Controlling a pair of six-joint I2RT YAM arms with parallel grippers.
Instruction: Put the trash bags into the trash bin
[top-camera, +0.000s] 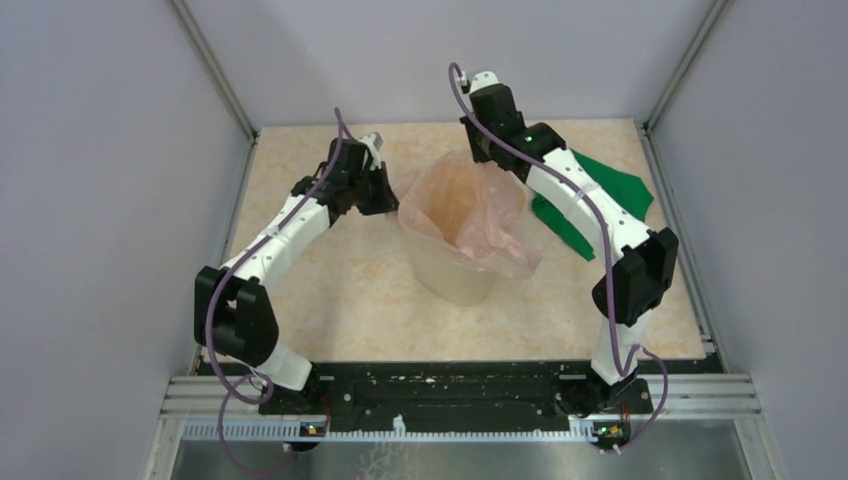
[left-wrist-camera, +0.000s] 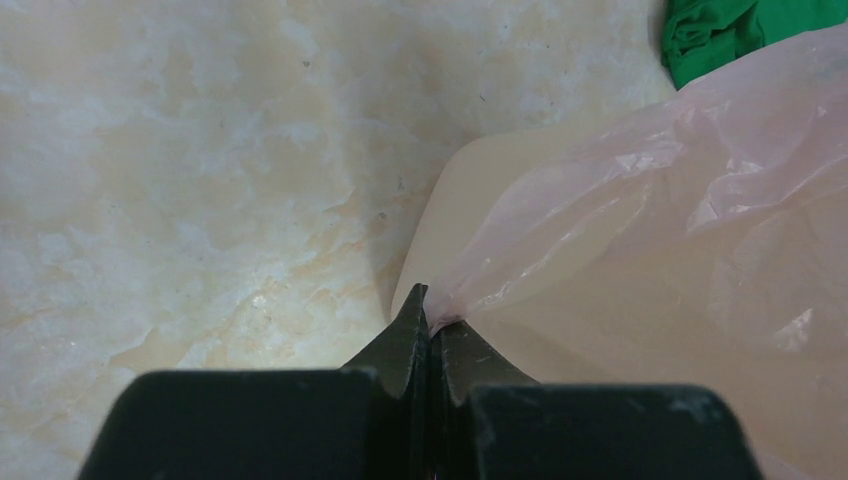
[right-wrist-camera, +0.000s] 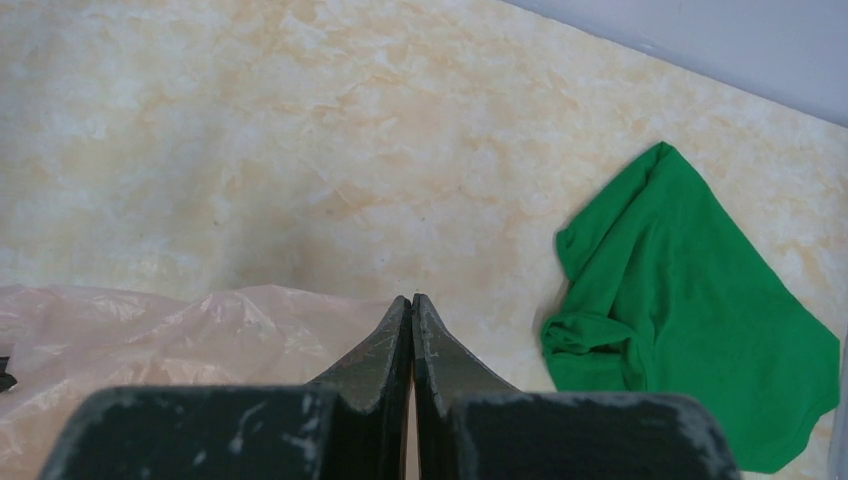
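Left gripper (left-wrist-camera: 430, 316) clenched on trash bags (left-wrist-camera: 660, 220) edge; right gripper (right-wrist-camera: 412, 300) closed, catch unconfirmed. Bag drapes over trash bin (top-camera: 455, 282) mouth, overhead centre. Film judged light, floppy, slippery, tearable: grip rim folds.

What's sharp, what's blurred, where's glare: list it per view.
Top external: soft even light, faint shadows by the trash bin, walls splayed by lens distortion. Left wrist: white glints on the trash bag film; the left gripper, shut on it, looks dark and slightly soft. Right wrist: green cloth and marbled table sharp; dim shadow ahead of the shut right gripper.
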